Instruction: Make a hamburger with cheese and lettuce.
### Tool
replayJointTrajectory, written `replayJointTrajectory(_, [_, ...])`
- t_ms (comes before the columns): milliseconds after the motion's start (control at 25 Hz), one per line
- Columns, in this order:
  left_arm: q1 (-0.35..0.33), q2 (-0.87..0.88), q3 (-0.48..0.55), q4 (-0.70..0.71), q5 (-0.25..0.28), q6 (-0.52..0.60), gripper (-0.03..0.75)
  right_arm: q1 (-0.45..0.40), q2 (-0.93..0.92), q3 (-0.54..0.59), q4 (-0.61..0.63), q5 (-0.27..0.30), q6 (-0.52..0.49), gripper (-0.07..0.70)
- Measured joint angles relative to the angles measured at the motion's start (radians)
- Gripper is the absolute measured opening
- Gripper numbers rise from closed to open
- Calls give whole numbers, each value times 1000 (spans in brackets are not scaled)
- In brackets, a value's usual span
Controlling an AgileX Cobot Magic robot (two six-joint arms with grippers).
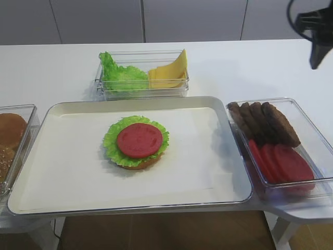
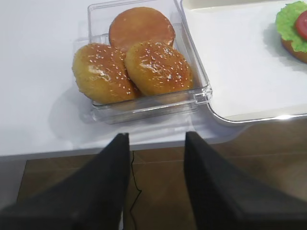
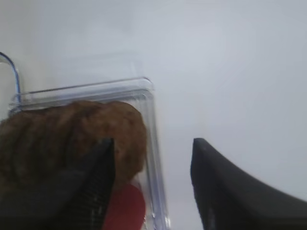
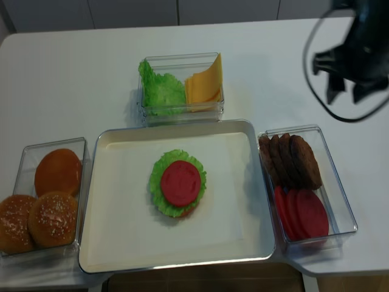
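The hamburger [image 1: 138,143] is a bun half with a green leaf and a round red slice on top, at the middle of the tray [image 1: 67,161]. It also shows in the realsense view [image 4: 178,184] and at the left wrist view's top right [image 2: 291,28]. Cheese slices [image 1: 169,73] and lettuce leaves [image 1: 120,75] share a clear box behind the tray. My right gripper [image 4: 345,94] is open and empty, high above the table behind the patty box; it also shows in its wrist view [image 3: 153,143]. My left gripper [image 2: 157,136] is open and empty, off the table's front edge before the bun box.
A clear box [image 2: 148,108] left of the tray holds three buns [image 2: 156,67]. A clear box [image 1: 312,122] right of the tray holds dark patties [image 1: 265,122] and red slices [image 1: 283,164]. Bare white table lies behind the boxes.
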Motion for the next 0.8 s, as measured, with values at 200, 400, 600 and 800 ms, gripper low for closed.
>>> replayJointTrajectory(200, [0,0,0,0,0,0,288,-94,-161,139,21,2,-6,387])
replayJointTrajectory(400, [0,0,0,0,0,0,288,-99,-328,272,34,4,-9,387])
replayJointTrajectory(600, [0,0,0,0,0,0,288,-99,-523,362,36,7,-11,387])
replayJointTrajectory(800, [0,0,0,0,0,0,288,-99,-738,442,39,16,-11,387])
